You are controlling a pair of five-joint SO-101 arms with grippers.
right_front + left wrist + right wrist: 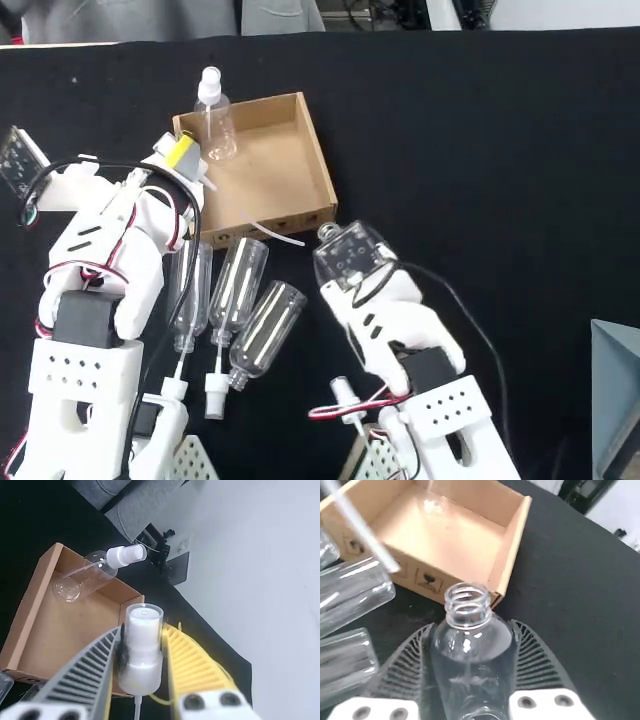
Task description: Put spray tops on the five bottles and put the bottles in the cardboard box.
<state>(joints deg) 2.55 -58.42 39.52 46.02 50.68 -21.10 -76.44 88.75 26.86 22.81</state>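
My left gripper (pixel 142 656) is shut on a white spray top (pixel 142 645); its thin dip tube (pixel 278 234) hangs over the front wall of the cardboard box (pixel 322 170). In the high view this gripper (pixel 185 158) is at the box's left wall. In the box's far-left corner stands a clear bottle (pixel 216 122) with its spray top on. My right gripper (pixel 472 626) is shut on an uncapped clear bottle (pixel 470 650), neck up, just in front of the box (pixel 512 545). Three uncapped bottles (pixel 238 285) lie side by side on the black table.
Loose spray tops lie near the arm bases (pixel 215 385) (pixel 345 395). The right arm's wrist camera (pixel 350 252) covers its gripper from above. A grey object (pixel 615 390) sits at the right edge. The lying bottles (pixel 350 595) are close beside the held one.
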